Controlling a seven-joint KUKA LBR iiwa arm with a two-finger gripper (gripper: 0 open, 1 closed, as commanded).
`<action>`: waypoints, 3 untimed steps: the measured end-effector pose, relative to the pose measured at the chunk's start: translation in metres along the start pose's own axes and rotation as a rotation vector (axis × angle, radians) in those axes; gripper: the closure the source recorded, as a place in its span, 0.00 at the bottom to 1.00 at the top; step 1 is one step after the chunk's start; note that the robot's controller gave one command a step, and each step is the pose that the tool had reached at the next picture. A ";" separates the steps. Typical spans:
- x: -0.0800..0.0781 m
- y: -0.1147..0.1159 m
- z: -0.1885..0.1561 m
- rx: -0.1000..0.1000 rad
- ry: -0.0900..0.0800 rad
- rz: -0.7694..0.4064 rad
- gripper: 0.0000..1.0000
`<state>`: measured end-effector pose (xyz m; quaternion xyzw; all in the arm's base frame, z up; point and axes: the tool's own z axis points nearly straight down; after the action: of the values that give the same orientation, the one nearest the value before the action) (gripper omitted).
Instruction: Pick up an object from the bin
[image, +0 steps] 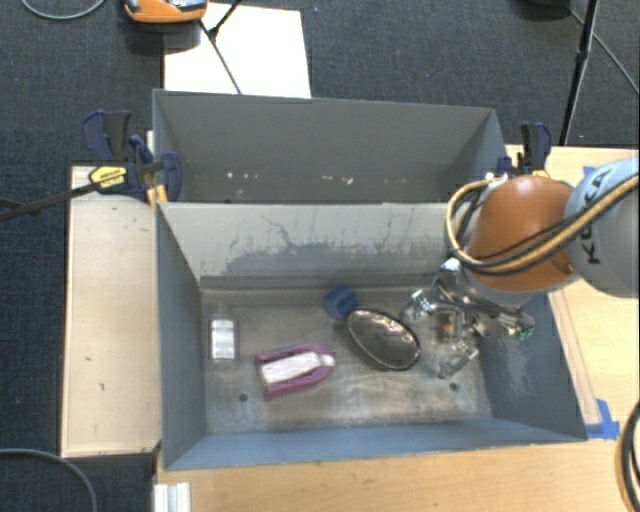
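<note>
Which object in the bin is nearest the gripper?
The shiny oval metal scoop with blue handle, right beside the gripper; the pink-and-white packet and small silvery block lie farther away.

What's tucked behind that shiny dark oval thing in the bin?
A small blue piece pokes out behind the shiny oval, at its far-left end. Where they meet is covered, so I cannot tell if they are joined.

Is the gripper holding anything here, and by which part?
Cannot tell: the gripper sits low beside the shiny oval blue-handled thing, no hold visible.
</note>
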<state>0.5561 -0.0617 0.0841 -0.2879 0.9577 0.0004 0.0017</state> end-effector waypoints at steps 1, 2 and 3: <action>-0.012 0.027 0.007 0.000 0.002 0.149 0.00; -0.013 0.027 0.007 0.002 -0.001 0.146 1.00; -0.012 0.027 0.008 0.001 0.002 0.145 0.00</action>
<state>0.5511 -0.0329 0.0766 -0.2177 0.9760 -0.0003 0.0009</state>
